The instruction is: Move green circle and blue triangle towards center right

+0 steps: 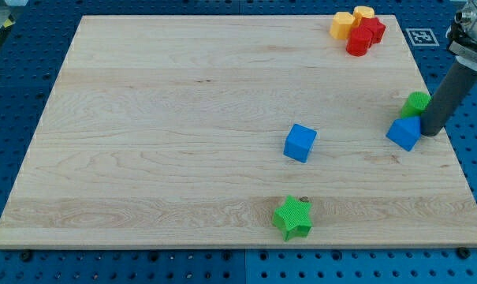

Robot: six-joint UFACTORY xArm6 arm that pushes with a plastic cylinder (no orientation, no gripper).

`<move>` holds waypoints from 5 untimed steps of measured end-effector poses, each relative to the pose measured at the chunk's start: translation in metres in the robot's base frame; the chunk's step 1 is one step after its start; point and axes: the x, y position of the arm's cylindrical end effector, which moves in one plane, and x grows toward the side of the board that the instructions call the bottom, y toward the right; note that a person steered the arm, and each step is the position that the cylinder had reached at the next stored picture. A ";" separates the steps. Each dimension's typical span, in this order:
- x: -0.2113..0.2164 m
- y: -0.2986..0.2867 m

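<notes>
**Two blocks sit at the right edge, with my tip on their outer side**

The green circle (416, 102) sits near the right edge of the wooden board (183, 118), about halfway down. The blue triangle (404, 133) is just below it, and the two look like they touch or almost touch. That is already about center right.

I have no jaws to open or shut, only a dark rod. My tip (432, 132) rests on the board at the view's right of both blocks, very close to the blue triangle. I cannot tell if it touches it.

This is the big thing: both blocks lie to the view's left of my tip. A push from here would send them toward the middle, away from the edge. So I think little is left to do.

Far off are a blue cube (300, 143), a green star (292, 218), and red blocks (365, 35) and yellow blocks (351, 21) at the top.
</notes>
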 end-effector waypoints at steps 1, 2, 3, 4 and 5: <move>0.000 0.000; 0.000 0.001; 0.001 0.003; 0.020 0.017; 0.049 0.024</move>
